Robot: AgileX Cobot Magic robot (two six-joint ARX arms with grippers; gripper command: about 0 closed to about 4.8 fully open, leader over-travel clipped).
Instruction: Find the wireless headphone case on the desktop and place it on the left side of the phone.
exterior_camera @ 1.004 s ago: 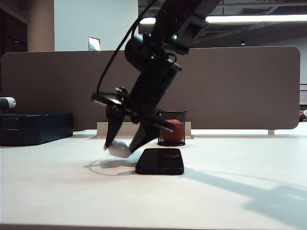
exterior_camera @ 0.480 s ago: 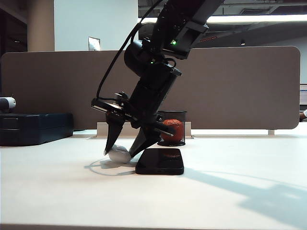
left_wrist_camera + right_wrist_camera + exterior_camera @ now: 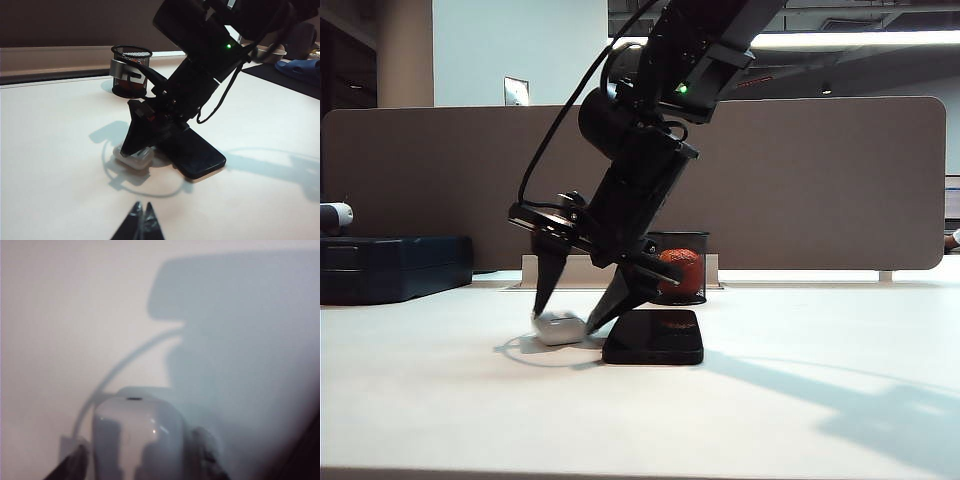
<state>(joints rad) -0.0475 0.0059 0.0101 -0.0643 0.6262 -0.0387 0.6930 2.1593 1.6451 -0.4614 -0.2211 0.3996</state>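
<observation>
Glossy white wireless headphone case [image 3: 137, 437] on the pale desktop [image 3: 60, 315], between the right gripper's [image 3: 140, 460] parted jaws.

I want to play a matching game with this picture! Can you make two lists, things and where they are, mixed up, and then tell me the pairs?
Things:
1. white headphone case
2. black phone
3. red-orange ball
4. dark-blue box

Places:
A. inside the black mesh cup at the back
B. far left, by the partition
C. on the desktop between the right hand's fingers
D. flat, just right of the case

Pairs: 1-C, 2-D, 3-A, 4-B
</observation>
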